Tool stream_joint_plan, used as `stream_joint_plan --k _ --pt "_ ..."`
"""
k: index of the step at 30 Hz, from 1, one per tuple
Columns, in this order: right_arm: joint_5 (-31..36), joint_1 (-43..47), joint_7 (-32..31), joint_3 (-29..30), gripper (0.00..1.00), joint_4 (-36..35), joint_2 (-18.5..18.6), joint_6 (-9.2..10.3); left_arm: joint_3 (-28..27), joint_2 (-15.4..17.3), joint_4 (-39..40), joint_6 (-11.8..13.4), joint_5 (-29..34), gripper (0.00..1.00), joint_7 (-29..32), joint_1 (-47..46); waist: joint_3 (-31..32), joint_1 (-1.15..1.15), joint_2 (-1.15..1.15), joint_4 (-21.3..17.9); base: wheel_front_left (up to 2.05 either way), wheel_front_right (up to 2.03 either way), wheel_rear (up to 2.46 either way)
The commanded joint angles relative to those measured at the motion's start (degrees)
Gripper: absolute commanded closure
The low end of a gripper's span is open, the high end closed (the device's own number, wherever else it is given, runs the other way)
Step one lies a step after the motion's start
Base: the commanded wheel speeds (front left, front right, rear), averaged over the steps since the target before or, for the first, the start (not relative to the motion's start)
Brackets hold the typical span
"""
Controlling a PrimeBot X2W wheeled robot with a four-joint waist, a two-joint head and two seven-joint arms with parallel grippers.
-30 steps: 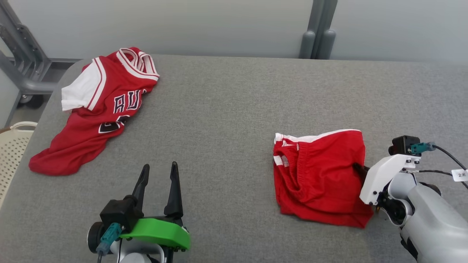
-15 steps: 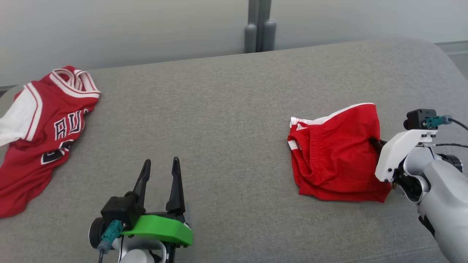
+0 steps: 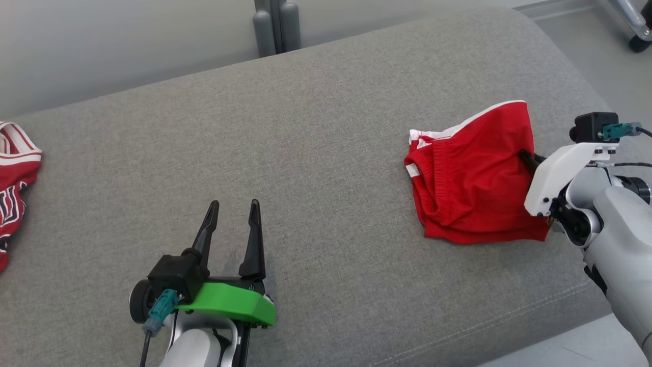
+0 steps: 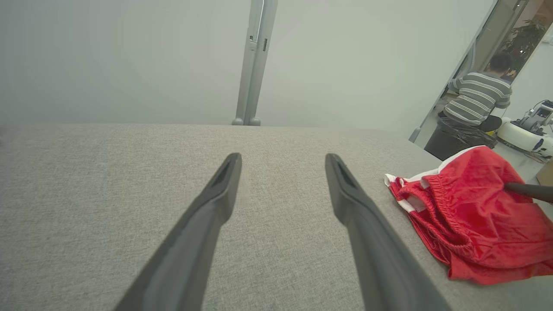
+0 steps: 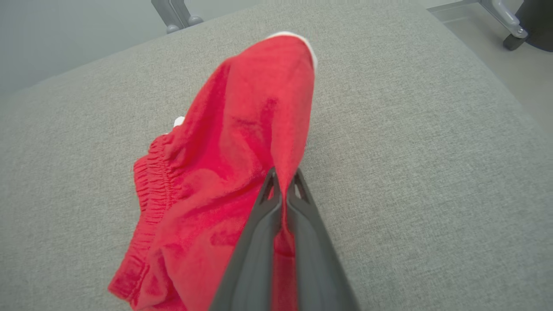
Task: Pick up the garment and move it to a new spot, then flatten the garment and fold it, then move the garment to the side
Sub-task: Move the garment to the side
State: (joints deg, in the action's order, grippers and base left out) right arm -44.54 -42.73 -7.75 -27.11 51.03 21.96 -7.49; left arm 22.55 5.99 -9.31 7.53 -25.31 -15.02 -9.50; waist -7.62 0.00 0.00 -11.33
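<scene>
The right gripper, jaws pinched shut on an edge of the red shorts near the grey counter's right end; the left gripper waits, jaws wide (a low, slow drag should spare the fold).

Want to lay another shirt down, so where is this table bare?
The wide middle of the grey table, between the red jersey at the left edge and the red shorts, is bare, beyond the open left pincer. Crowded on the right: the right pincer is shut on the shorts.
</scene>
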Motion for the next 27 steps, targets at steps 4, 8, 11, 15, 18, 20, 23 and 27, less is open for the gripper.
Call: stream_joint_plan --k 4,8,11,15,18,20,23,27 --pt "0.23 -2.88 1.96 -0.57 1.0 1.6 -0.49 -0.01 0.1 0.51 0.04 0.06 0.65 0.0 -0.05 -1.24 -1.78 0.0 0.0 0.19 0.0 0.0 0.0" --pt "1.62 -5.89 4.15 -1.3 1.0 4.06 0.35 -0.01 -0.13 1.37 1.09 0.56 1.02 0.0 0.17 -1.99 -3.03 0.0 0.0 2.02 0.0 0.0 0.0" --pt "2.69 -7.89 5.56 -2.04 1.0 5.36 1.89 -0.01 0.03 2.06 2.12 1.09 1.84 0.0 0.68 -2.33 -4.29 0.0 0.0 3.26 0.0 0.0 0.0" --pt "3.67 -10.24 7.22 -1.87 1.0 7.71 4.58 -0.01 -0.07 2.99 4.02 1.69 2.52 0.0 1.4 -2.92 -6.44 0.0 0.0 4.7 0.0 0.0 0.0" --pt "4.67 -12.05 8.11 -1.94 1.0 9.47 6.98 -0.01 -0.11 3.71 5.35 2.01 2.98 0.0 2.17 -3.53 -8.39 0.0 0.0 5.72 0.0 0.0 0.0" --pt "5.33 -13.26 8.78 -2.01 1.0 10.5 8.58 -0.01 -0.11 4.16 6.35 2.23 3.27 0.0 2.62 -3.85 -9.76 0.0 0.0 6.25 0.0 0.0 0.0" --pt "5.87 -14.77 9.8 -1.81 1.0 12.27 9.97 -0.01 -0.24 5.0 7.77 2.49 3.73 0.0 3.21 -4.52 -11.6 0.0 0.0 6.77 0.0 0.0 0.0" --pt "6.78 -16.56 12.0 -1.57 1.0 14.67 11.5 0.0 -0.09 5.44 9.27 2.85 4.27 0.0 3.79 -5.21 -13.49 0.0 0.0 7.23 0.0 0.0 0.0"
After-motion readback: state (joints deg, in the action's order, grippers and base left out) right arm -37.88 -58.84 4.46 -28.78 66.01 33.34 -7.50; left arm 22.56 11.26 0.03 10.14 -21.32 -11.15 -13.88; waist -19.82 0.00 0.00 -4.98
